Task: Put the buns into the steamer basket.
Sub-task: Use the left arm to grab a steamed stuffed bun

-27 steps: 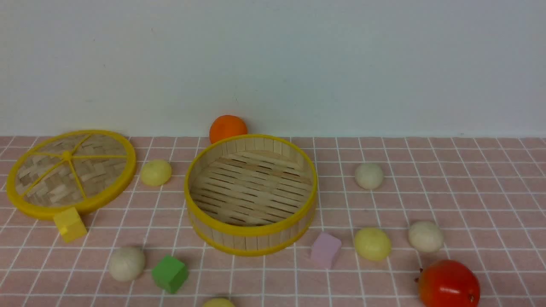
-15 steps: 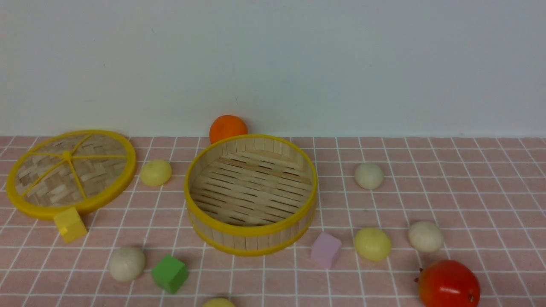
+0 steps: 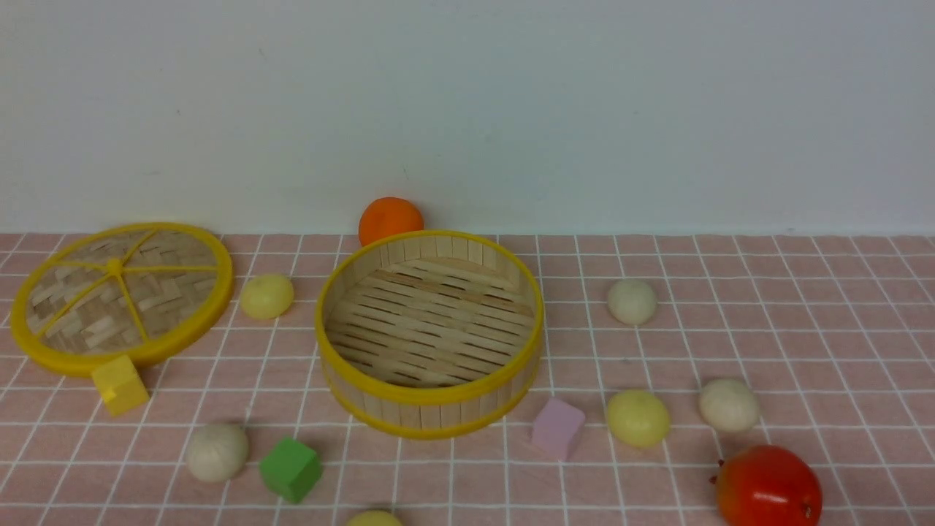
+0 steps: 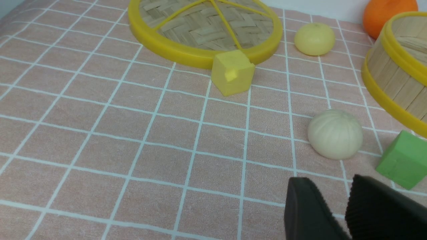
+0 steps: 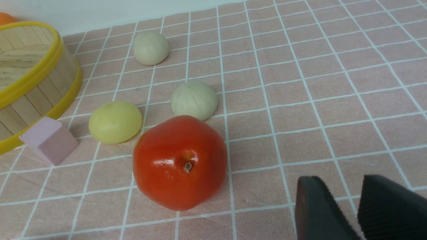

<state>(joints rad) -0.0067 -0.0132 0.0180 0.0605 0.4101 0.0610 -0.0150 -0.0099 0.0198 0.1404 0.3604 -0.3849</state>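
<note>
Your steamer basket [image 3: 431,398] stands in the middle of the worktop [image 3: 840,307], nearer the back edge, and all six buns [image 3: 638,418] lie outside it: three toward the right edge, two toward the left edge, one nearest the front edge. Your left gripper [image 4: 332,180] hangs with its jaws parted and holding nothing, near a white bun [image 4: 335,134] and a green block [image 4: 403,160]; your right gripper [image 5: 342,178] is likewise parted and bare, near the red fruit [image 5: 180,161].
</note>
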